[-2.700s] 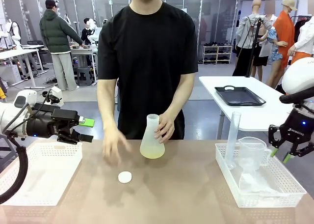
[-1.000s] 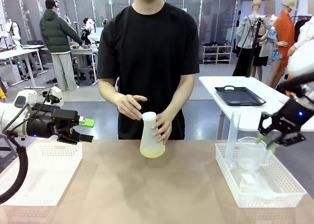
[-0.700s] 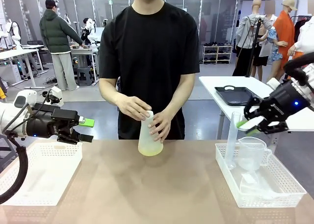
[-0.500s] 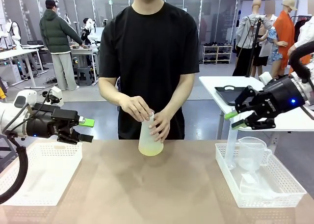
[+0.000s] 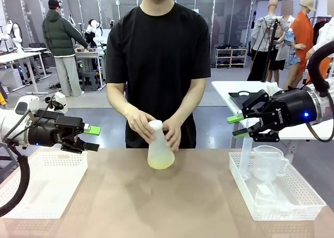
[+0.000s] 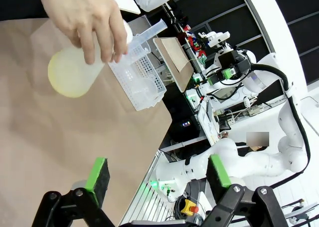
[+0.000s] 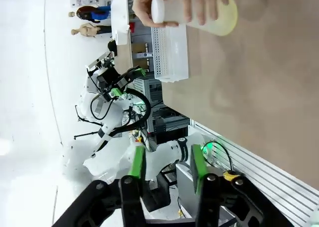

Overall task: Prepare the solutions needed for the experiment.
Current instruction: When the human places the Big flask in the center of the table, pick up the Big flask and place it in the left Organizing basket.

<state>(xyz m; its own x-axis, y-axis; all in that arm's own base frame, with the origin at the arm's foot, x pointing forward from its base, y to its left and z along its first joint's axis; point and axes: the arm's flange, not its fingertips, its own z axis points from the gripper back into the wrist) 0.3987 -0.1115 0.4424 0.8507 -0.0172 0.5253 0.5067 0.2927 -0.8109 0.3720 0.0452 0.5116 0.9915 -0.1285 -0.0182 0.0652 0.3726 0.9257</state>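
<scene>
A translucent white conical flask [image 5: 160, 152] stands on the brown table [image 5: 172, 206] at the far middle. A shallow layer of pale yellow-green solution [image 5: 160, 163] lies in its base. Both of the person's hands [image 5: 136, 120] are around its neck, where a white cap [image 5: 155, 125] sits. My left gripper [image 5: 92, 138] hangs open and empty over the left basket. My right gripper [image 5: 236, 126] is open and empty, pointing left above the right basket. The left wrist view has the flask [image 6: 70, 75] far beyond the open gripper [image 6: 158, 172]. The right wrist view shows the flask [image 7: 214, 15] far from the gripper [image 7: 167, 165].
A white mesh basket [image 5: 47, 183] sits at the table's left. Another basket [image 5: 292, 206] at the right holds a clear measuring jug [image 5: 267, 162] and a tall graduated cylinder [image 5: 247, 146]. A black tray [image 5: 254, 101] lies on a white table behind.
The person took the cap from the table and set it on the flask. My right gripper rose from over the right basket, swung left and opened wider. The left arm stayed still.
</scene>
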